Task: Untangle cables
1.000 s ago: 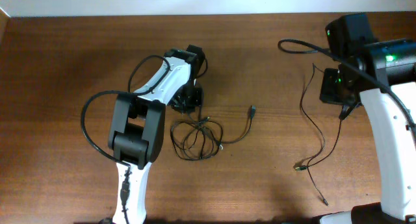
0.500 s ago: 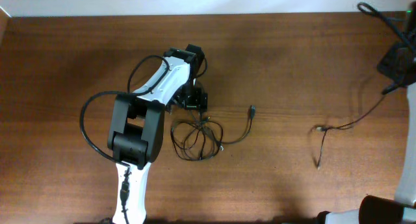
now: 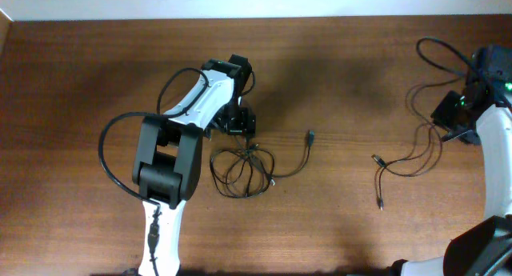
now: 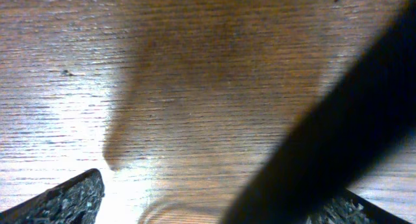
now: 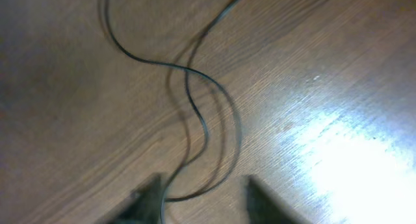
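Thin black cables [image 3: 245, 167] lie looped; left gripper [image 3: 240, 124] spread, right gripper's [image 5: 205, 198] state unclear.

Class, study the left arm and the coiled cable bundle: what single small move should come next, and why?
Probably slide the left gripper to the coiled cables and close on one strand. Its fingers look open in the wrist view, it sits right beside the coil, and another cable already lies apart far to the right.

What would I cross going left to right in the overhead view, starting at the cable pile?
Tangled cables → loose plug → separate cable → right end effector. The left arm and left end effector overlap the tangle, so they are left out.
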Available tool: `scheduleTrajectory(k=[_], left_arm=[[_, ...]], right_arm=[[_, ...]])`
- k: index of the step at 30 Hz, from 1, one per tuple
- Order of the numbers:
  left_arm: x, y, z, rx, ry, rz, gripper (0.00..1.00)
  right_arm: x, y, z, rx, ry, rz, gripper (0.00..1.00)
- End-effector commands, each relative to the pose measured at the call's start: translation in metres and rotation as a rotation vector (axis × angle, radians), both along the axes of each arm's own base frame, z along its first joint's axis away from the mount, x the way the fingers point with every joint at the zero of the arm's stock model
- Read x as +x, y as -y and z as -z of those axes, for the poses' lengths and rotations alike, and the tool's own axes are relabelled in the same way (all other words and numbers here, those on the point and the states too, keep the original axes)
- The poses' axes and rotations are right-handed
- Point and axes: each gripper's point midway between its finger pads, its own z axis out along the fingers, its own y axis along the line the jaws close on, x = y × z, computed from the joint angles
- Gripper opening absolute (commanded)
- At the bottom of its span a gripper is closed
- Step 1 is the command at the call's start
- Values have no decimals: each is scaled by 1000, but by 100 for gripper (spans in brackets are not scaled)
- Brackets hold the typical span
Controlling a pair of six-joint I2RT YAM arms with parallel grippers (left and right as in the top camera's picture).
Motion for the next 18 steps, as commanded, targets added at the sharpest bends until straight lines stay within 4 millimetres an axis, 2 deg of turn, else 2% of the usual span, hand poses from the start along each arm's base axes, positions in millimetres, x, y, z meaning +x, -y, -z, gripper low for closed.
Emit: scheduleTrajectory(k=[1,3,4,6,8,9,13,18], left_arm=[[0,-4,2,15,2,-1,99],[0,-4,2,15,2,-1,99],[0,-4,2,15,2,-1,99],[0,-4,2,15,2,-1,99],[0,-4,2,15,2,-1,99],[0,-4,2,15,2,-1,99],[0,-4,2,15,2,-1,99],[0,-4,2,15,2,-1,99]], right_arm=[[1,-4,11,25,10,1,78],[3,-3,14,23,12,-3,92],[4,-3,17,24,8,-3,93],[8,-1,33,34,-25,-3,95],[16,1,60,47,-70,-1,95],[24,5,78,49,-91,-15,95],[31,24,121,47,-142,-41,95],[21,43,140,73,-173,15,94]])
